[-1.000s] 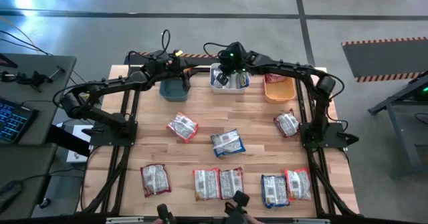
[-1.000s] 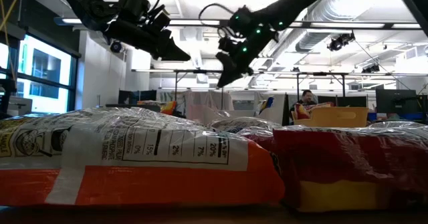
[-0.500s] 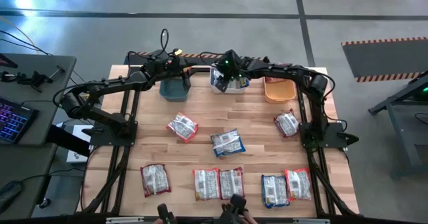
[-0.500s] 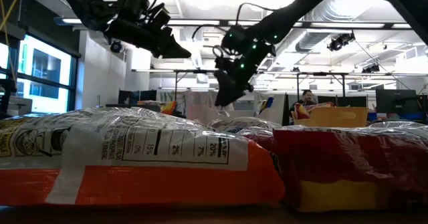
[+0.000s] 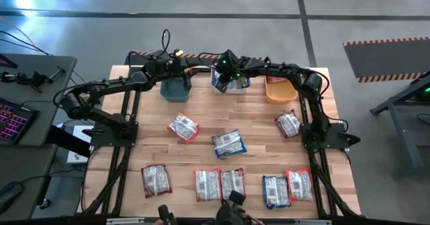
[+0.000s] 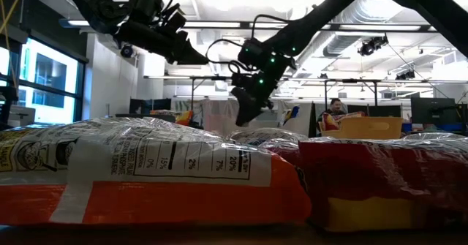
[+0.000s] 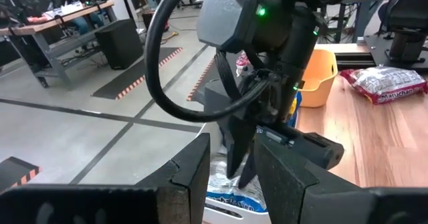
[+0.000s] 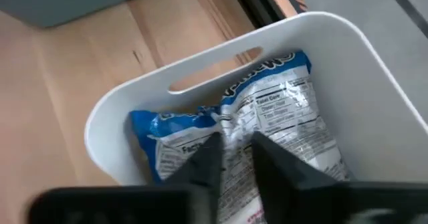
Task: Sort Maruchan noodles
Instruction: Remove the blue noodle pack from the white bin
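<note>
Wooden table [image 5: 255,124] holds eight noodle packets [image 5: 229,143] loose across it; right gripper [image 5: 226,79], fingers slightly apart and empty, hangs over far white bin [image 8: 334,57] holding blue packets [image 8: 267,137]; left gripper [image 5: 185,79], part open and empty, hangs over teal bin [image 5: 175,89].

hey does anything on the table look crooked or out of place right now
Mostly tidy. Two noodle packets mid-table lie askew, unlike the straighter front row. In the white bin, blue packets lie crumpled under the right gripper.

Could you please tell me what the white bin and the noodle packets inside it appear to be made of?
White bin: probably moulded plastic, smooth and matte, with rounded corners and a cut-out handle slot. Noodle packets: apparently thin plastic film, glossy and crinkled, printed blue and white with a nutrition panel.
</note>
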`<state>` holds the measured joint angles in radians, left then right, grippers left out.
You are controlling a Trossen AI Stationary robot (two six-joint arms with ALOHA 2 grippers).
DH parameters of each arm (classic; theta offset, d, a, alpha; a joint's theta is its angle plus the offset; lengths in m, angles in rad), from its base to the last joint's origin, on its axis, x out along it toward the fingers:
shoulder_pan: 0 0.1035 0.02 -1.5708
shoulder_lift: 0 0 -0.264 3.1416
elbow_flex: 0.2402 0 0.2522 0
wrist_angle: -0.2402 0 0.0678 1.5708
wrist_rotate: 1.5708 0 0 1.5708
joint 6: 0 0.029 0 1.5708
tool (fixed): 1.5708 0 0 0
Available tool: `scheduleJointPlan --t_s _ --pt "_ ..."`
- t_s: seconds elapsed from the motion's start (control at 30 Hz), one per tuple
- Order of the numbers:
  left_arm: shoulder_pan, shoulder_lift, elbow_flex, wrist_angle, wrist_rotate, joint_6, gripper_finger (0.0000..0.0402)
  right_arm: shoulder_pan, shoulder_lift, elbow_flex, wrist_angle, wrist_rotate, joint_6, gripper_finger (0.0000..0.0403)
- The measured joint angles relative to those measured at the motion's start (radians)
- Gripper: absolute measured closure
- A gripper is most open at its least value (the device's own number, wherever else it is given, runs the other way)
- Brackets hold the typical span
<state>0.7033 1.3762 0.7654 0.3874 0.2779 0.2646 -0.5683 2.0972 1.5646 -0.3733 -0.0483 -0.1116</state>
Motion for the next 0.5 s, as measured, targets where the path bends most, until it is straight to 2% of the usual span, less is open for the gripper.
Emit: scheduleJointPlan --t_s 0.03,0.1,0.27,0.5 --pt "0.0 0.0 0.0 0.0 0.0 0.0 0.0296 -0.002 0.0 0.0 -0.001 -0.006 -0.001 0.0376" --pt "0.0 0.0 0.0 0.0 0.0 0.0 0.0296 -0.004 0.0 0.0 0.004 -0.01 -0.01 0.0394" --pt "0.0 0.0 0.0 0.0 0.0 0.0 0.0296 -0.004 -0.016 0.0 0.019 -0.034 -0.038 0.04" --pt "0.0 0.0 0.0 -0.002 0.0 0.0 0.0296 0.0 -0.124 -0.042 0.078 0.014 -0.054 0.0403"
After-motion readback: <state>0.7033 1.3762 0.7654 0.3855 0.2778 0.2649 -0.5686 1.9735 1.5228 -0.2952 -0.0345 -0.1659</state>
